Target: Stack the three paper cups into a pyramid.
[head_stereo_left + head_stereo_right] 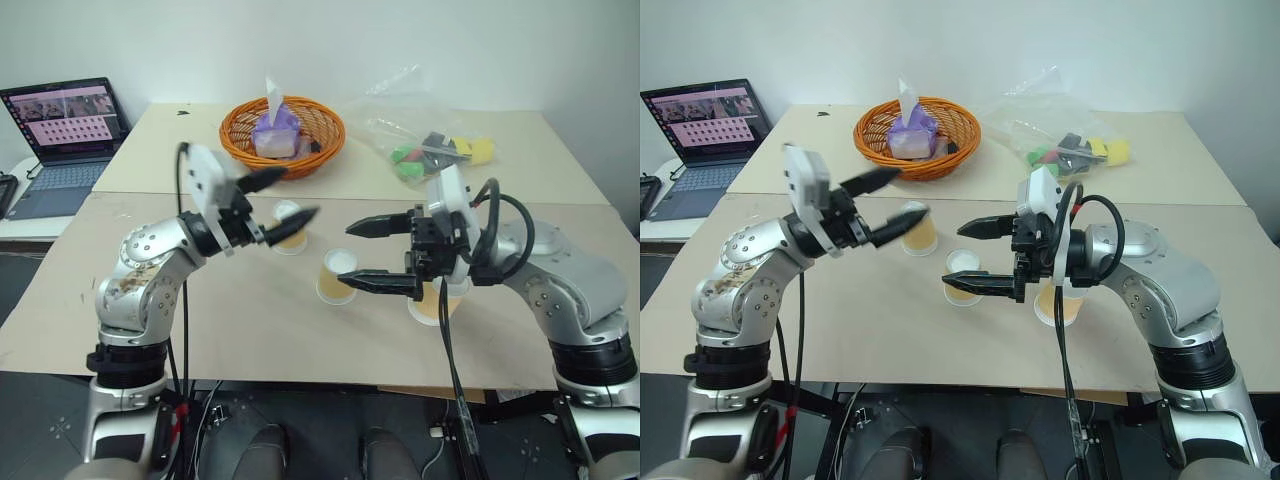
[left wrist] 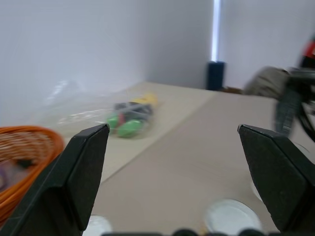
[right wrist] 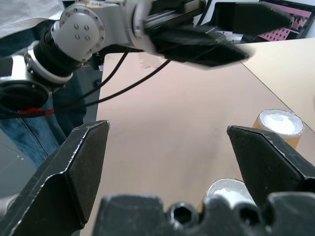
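Cups: three paper cups stand apart on the tabletop, upside down with white bases up, none stacked.
Far cup: nearest the basket, partly behind the lower finger of the left hand.
Middle cup: near the tabletop's centre, just beside the lower finger of the right hand.
Near cup: below the right hand, mostly hidden by it.
Left hand: raised above the tabletop, fingers spread wide, holding nothing, pointing toward the far cup.
Right hand: level above the tabletop, fingers spread wide and empty, pointing toward the left arm.
Basket: orange, at the back, holding a purple packet.
Bag: clear plastic with coloured items, right of the basket.
Laptop: open, far left.
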Controlling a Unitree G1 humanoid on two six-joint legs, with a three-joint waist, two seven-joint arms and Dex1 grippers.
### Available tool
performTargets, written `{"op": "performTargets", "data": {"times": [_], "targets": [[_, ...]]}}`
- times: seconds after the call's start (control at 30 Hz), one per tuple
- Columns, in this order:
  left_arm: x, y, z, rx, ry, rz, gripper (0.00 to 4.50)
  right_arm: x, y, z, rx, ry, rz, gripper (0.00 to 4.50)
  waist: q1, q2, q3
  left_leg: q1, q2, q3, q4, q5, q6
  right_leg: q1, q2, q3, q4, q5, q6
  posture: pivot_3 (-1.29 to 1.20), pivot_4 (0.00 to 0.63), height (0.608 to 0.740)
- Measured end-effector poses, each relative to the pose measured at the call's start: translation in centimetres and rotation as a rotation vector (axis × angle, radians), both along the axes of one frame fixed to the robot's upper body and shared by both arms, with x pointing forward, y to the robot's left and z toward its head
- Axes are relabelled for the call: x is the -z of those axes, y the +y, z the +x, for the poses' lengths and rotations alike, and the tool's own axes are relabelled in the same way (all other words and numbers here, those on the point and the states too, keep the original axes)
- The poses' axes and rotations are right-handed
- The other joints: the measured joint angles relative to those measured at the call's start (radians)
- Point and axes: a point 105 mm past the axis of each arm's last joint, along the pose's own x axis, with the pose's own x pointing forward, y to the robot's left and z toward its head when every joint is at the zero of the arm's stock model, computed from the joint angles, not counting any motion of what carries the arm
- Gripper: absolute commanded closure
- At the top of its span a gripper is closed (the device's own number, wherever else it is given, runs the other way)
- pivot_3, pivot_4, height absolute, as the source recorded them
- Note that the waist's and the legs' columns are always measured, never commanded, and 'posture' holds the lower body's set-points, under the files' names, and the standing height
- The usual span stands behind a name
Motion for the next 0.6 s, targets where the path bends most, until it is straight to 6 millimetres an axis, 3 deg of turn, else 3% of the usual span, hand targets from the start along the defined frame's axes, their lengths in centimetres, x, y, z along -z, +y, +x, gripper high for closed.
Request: {"op": "performTargets", "data": {"times": [0.07,0.13,0.17,0.27,0.4,0.6], "targets": [[2.0,1.7,1.1,-0.181,0.059,-0.04,0.03,0.0,0.0,0.1,0.002,0.0,-0.001,0.0,-0.001,0.0,0.0,0.0,0.0,0.0,0.0,0.0,0.0,-0.001,0.0,0.0,0.0,0.0,0.0,0.0,0.15,0.74],[5.5,3.1,1.4,-0.355,0.135,-0.019,0.03,0.1,-0.1,0.2,0.003,0.003,0.0,0.0,-0.001,0.0,0.0,-0.001,0.0,0.001,0.0,0.0,0.0,-0.001,0.0,0.001,0.0,0.0,0.0,0.0,0.15,0.74],[7.7,3.1,1.4,-0.395,0.183,0.017,0.03,0.2,-0.1,0.3,0.004,0.004,0.0,0.0,0.001,0.0,0.0,-0.001,0.0,0.0,0.0,0.0,0.0,-0.001,0.0,0.001,0.0,0.0,0.0,0.0,0.15,0.74],[11.5,1.5,1.4,-0.379,0.275,0.068,0.03,0.2,0.1,0.2,-0.004,0.004,0.002,0.0,0.012,0.0,0.0,-0.001,-0.001,0.0,0.0,0.0,0.0,-0.001,0.0,0.0,0.0,0.0,0.0,0.0,0.15,0.74],[12.3,-0.1,1.8,-0.31,0.275,0.093,0.03,0.1,0.2,0.2,-0.01,0.0,0.003,0.0,0.023,0.0,0.0,-0.001,-0.001,0.001,0.0,0.0,0.0,-0.001,0.0,0.0,0.0,0.0,-0.001,0.0,0.15,0.74],[13.1,0.3,3.2,-0.265,0.293,0.152,0.03,0.1,0.2,0.1,-0.006,-0.009,0.003,0.0,0.022,0.0,0.0,-0.001,-0.001,0.001,0.0,0.0,0.0,-0.001,0.0,0.0,0.0,0.0,-0.001,0.0,0.15,0.74]]}}
